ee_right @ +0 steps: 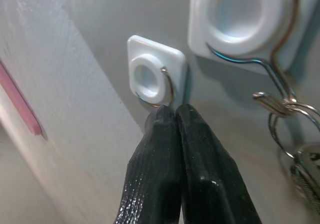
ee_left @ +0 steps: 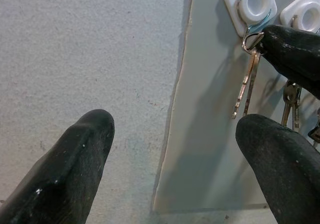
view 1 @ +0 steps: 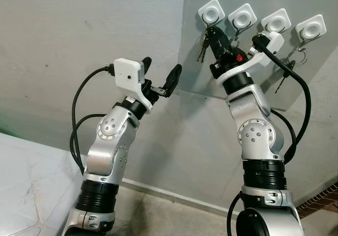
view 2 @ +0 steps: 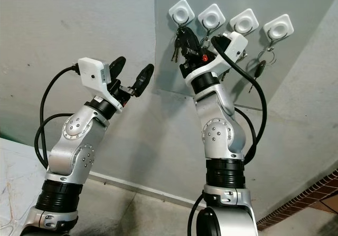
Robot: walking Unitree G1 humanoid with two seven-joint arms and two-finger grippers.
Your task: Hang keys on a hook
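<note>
Right gripper (ee_right: 172,115) pinched on keys (view 1: 203,47) under hook (ee_right: 150,78) (leftmost) | left gripper (view 1: 160,72) spread, empty, beside panel edge (ee_left: 175,103)

The right gripper (ee_right: 172,115) hides the key ring where it meets the leftmost hook (ee_right: 152,78); its fingers press together, but what they pinch cannot be told. The far-right keys (view 1: 288,69) are too small to make out.

My right end effector (view 1: 212,34) sits at the leftmost hook (view 1: 212,11), pinching the keys (view 1: 203,47) there; my left end effector (view 1: 160,74) hovers open beside it.
</note>
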